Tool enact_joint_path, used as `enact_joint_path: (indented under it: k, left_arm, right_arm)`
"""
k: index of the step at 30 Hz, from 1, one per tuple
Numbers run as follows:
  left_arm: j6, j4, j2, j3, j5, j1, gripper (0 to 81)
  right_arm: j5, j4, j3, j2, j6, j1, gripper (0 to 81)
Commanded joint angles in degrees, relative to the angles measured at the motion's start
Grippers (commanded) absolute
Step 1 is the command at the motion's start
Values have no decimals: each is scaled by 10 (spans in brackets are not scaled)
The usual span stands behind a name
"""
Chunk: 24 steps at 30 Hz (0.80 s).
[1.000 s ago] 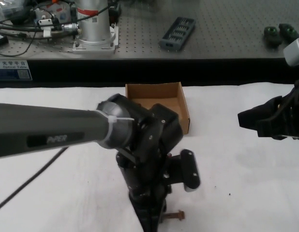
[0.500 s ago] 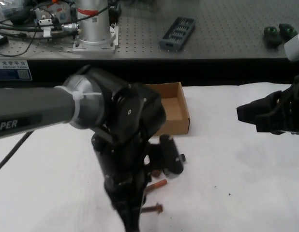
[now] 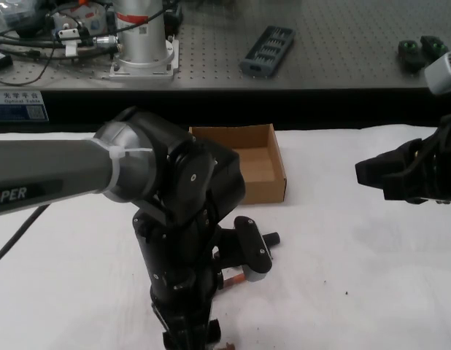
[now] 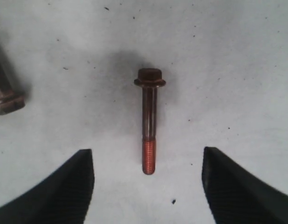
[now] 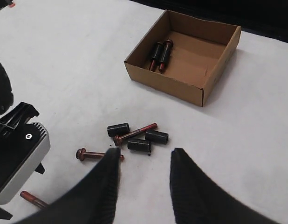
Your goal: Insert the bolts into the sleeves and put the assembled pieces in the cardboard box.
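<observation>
Left arm goes for a bolt. In the high view, the left arm (image 3: pixel 174 189) bends steeply down over the white desk (image 3: pixel 357 277) just in front of the cardboard box (image 3: pixel 266 191). The right end effector (image 3: pixel 375 179) hangs out to the side, well apart from the box. In the left wrist view, the left end effector (image 4: pixel 147 156) has its two fingers spread wide and holds nothing. It is poised over a copper-coloured bolt (image 4: pixel 150 121) lying flat on the desk, threaded tip between the fingers and head pointing away from them. The head of a second bolt (image 4: pixel 6 95) shows at the edge. The step in hand appears to be picking up a bolt, with insertion not yet begun. The next move likely calls for lowering until the fingers bracket the shank, then closing across it so the bolt lifts level enough to meet a sleeve. In the right wrist view, the right end effector, fingers parted and empty, is poised above the loose parts. Counted here are three black sleeves (image 5: pixel 139 145) and three loose bolts: one bolt (image 5: pixel 134 134) among the sleeves, another bolt (image 5: pixel 99 154) just beside them, and a third bolt (image 5: pixel 32 199) partly hidden behind the right end effector's own finger. Two assembled pieces (image 5: pixel 160 55) lie side by side in the box near one corner, so by this count three pairings appear to remain.
</observation>
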Motion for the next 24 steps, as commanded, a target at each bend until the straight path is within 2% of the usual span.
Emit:
enact_joint_path:
  k: [1, 8, 16, 24]
  left_arm:
    - [-12, -24, -3, -1, 25, 1, 409]
    - [-7, -84, -3, -1, 33, -1, 405]
    - [-21, -50, 16, 0, 40, -1, 405]
    - [-33, -77, 56, 6, 58, -1, 405]
  right_arm:
    - [-2, -6, -1, 2, 1, 0, 274]
    - [-2, -6, -1, 10, 1, 0, 274]
    - [-2, -6, -1, 10, 1, 0, 274]
    - [-2, -6, -1, 10, 1, 0, 274]
